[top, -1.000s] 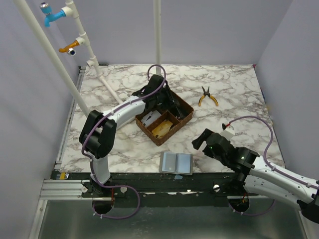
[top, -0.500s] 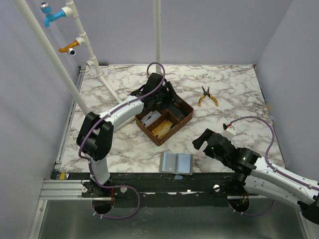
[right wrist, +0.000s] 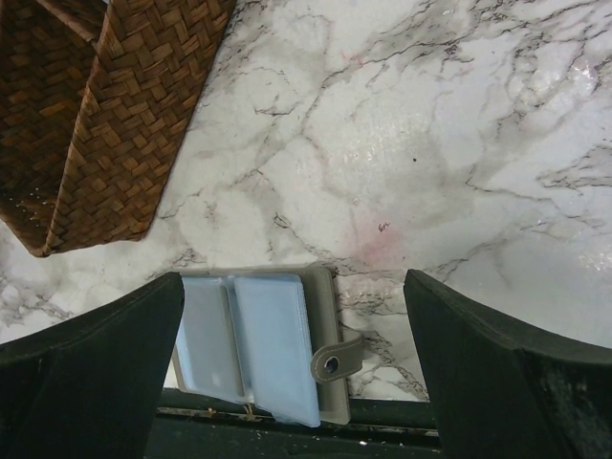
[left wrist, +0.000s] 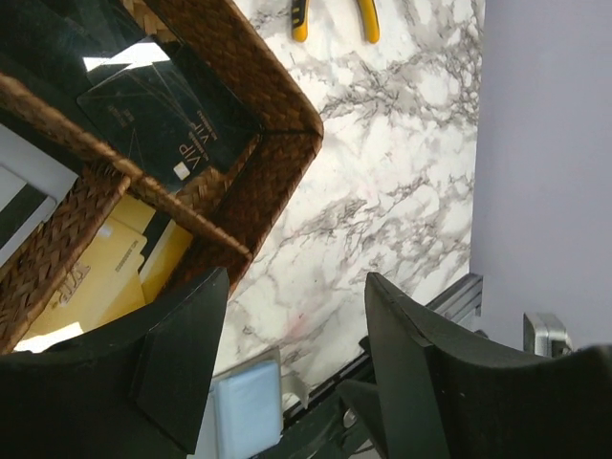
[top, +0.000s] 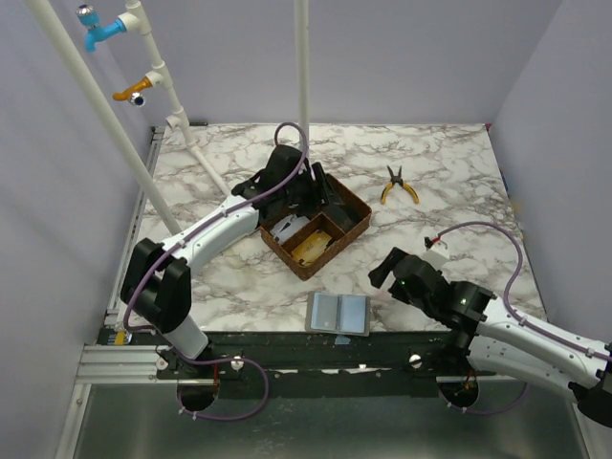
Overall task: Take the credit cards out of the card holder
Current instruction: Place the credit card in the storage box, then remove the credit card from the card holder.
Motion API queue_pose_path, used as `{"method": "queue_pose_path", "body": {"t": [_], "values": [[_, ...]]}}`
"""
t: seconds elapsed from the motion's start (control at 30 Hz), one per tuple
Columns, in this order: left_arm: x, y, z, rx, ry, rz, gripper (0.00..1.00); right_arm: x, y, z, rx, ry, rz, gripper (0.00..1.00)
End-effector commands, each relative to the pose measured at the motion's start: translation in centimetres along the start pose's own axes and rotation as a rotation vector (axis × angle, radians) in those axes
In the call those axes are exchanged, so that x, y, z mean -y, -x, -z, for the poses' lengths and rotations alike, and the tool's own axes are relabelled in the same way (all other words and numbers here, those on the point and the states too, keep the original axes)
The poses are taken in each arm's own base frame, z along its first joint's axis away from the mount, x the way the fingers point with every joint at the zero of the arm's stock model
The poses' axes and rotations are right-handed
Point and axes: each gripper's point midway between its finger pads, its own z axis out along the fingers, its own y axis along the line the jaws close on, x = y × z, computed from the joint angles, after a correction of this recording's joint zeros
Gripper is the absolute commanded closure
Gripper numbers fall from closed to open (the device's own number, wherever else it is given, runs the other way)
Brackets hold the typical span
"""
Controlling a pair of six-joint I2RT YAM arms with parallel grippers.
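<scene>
Left arm (top: 206,232): we note the elbow (top: 158,287) has swung out to the arm's left and dropped toward the table's near edge, step by step across the last second. The forearm now lies at a longer, flatter slant.

Left gripper (left wrist: 296,284): it has drawn back a little to the left along the far corner of the woven tray (top: 335,251). We find its jaws wider apart than they were a second ago, with nothing between them.
</scene>
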Motion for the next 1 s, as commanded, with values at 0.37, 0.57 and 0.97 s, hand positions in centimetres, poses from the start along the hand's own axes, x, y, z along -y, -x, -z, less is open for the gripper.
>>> {"method": "queue_pose_path", "body": {"t": [0.37,0.57,0.97], "values": [[-3.1,-6.5,5.9,-0.091,0.019,-0.129,0.38,-2.1,0.8,-0.6,0.012,-0.007,0.063,0.00],[-4.4,-7.9,7.8,-0.089,0.027,-0.168,0.38,-2.8,-0.3,-1.2,-0.028,0.013,0.050,0.00],[-7.3,-10.1,10.2,-0.051,0.051,-0.166,0.38,-4.1,-3.2,-1.8,-0.114,0.026,0.104,0.00]]}}
